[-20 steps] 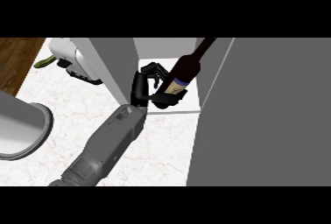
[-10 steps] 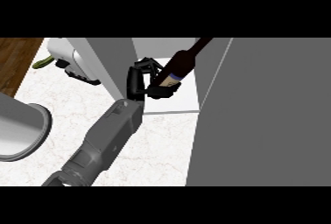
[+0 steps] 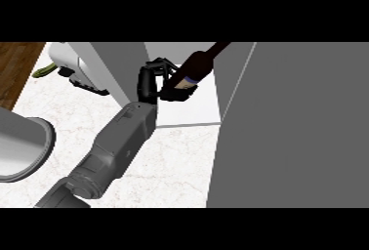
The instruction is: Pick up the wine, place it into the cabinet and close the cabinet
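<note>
Dark wine bottle [image 3: 196,69] sits tilted in your left hand [image 3: 153,80], fingers curled round it, over the white cabinet shelf [image 3: 189,113] past the marble tabletop [image 3: 173,161].

We see a dark brown wine bottle [image 3: 196,70] with a blue-banded pale label in our black hand [image 3: 153,83] on its grey forearm [image 3: 115,146], grey cabinet doors [image 3: 296,127], a white shelf [image 3: 189,108], and white marbled counter [image 3: 173,166].

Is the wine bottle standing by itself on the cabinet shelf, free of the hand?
No: the hand is curled round the wine bottle, which leans tilted over the white shelf.
</note>
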